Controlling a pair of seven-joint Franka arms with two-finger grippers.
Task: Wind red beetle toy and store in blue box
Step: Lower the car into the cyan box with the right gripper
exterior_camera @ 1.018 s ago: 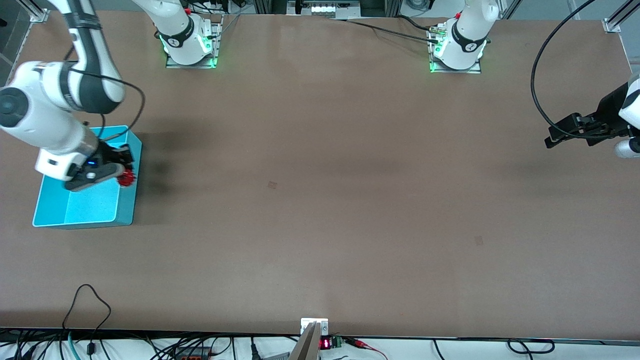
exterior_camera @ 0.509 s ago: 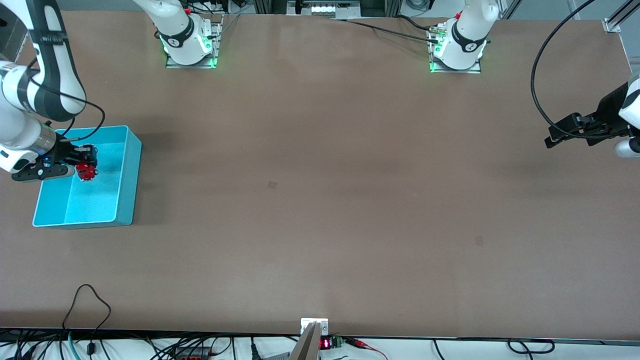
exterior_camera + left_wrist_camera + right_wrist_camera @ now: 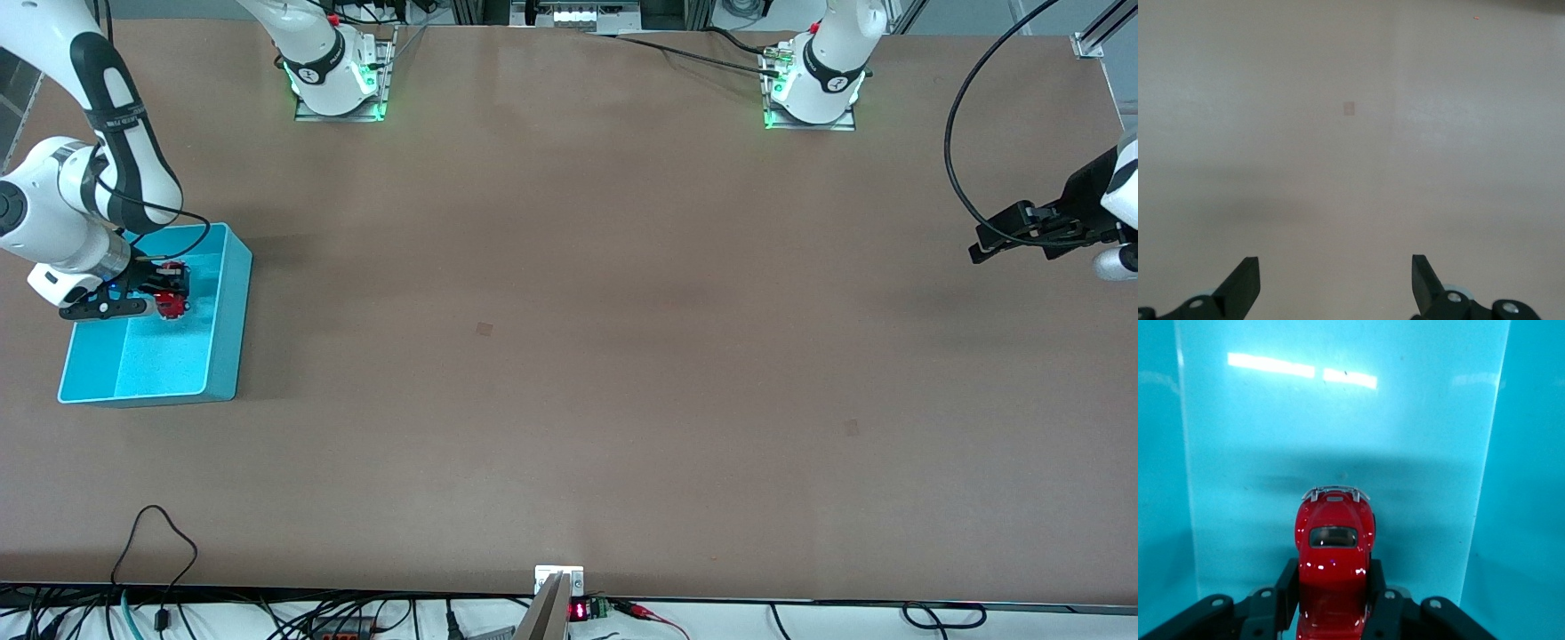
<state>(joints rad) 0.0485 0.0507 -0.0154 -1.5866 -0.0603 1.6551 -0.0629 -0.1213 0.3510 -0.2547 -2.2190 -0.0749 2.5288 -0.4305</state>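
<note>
The right gripper [image 3: 174, 298] clamps the red beetle toy [image 3: 1334, 555] inside the blue box [image 3: 227, 342] near the table's right-arm edge. The left gripper [image 3: 1335, 283] waits, fingers spread, above the left-arm edge.

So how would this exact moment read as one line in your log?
right pincer: shut on red beetle toy, inside blue box | left pincer: open, waiting over bare table

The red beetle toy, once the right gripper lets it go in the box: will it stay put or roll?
The red beetle toy, clamped in the right gripper inside the blue box, looks glossy and hard, so probably rigid and a bit slippery. As a small car, it may roll along the smooth floor, though the tall walls should stop it. The left gripper waits open.
</note>
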